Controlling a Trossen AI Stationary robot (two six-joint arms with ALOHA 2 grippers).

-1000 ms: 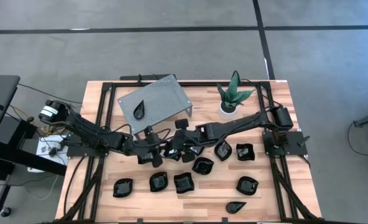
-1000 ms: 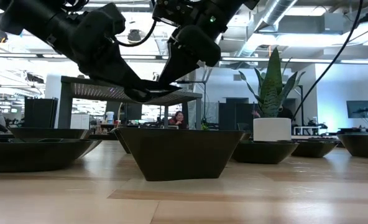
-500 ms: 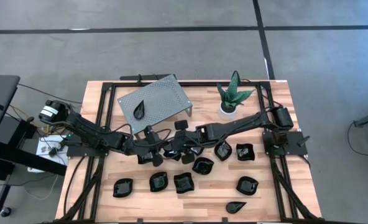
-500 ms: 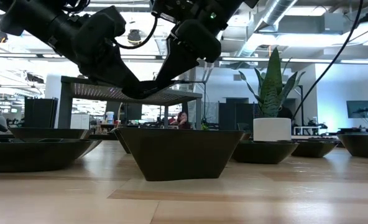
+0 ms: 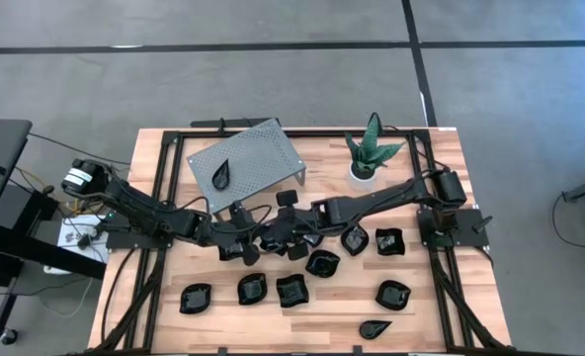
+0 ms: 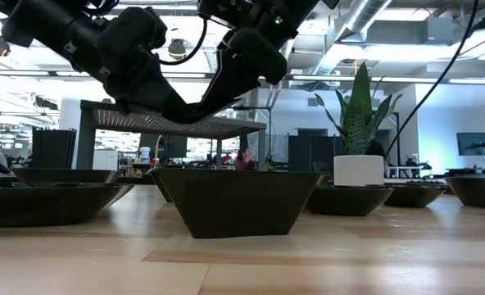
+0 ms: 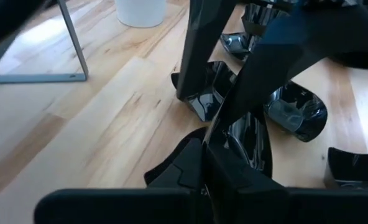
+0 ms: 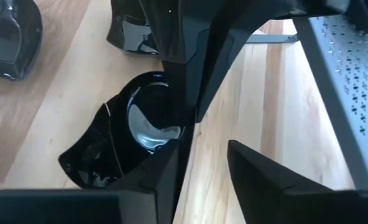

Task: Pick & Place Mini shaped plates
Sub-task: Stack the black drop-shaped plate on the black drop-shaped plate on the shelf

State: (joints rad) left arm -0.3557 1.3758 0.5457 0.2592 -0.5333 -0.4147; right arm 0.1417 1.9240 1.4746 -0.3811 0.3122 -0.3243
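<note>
One mini shaped plate point(image 8: 131, 137), glossy black and teardrop-like, hangs above the table's middle between my two grippers. My left gripper point(image 7: 212, 155) reaches in from the table's left and is shut on it. My right gripper point(image 8: 206, 149) comes from the right and stands open at the plate's other side. In the low view the plate point(image 6: 195, 117) shows as a thin dark edge. Several more black plates point(image 5: 292, 290) rest on their bases on the wooden table point(image 5: 441, 178). One teardrop plate point(image 5: 221, 175) lies on the grey perforated stand point(image 5: 258, 153). My left gripper pinches the plate's rim point(image 8: 181, 129) between its two fingers. They slant down at it from the table's left. The plate sits about level, lifted clear of the table and of the plates below. My right gripper: one finger point(image 8: 168, 174) lies close along the plate; I cannot tell whether it touches.
A green spiky plant in a white pot point(image 5: 370, 156) stands at the far right. Plates lie close under both grippers point(image 5: 322, 263), and one fills the low view's foreground point(image 6: 238, 201). The black frame rails point(image 5: 164, 198) run along the table's edges.
My left gripper has shut on the plate's rim and my right gripper has opened off it. The plate has stayed in the air at the same spot, about level, rising only slightly with the left gripper.
</note>
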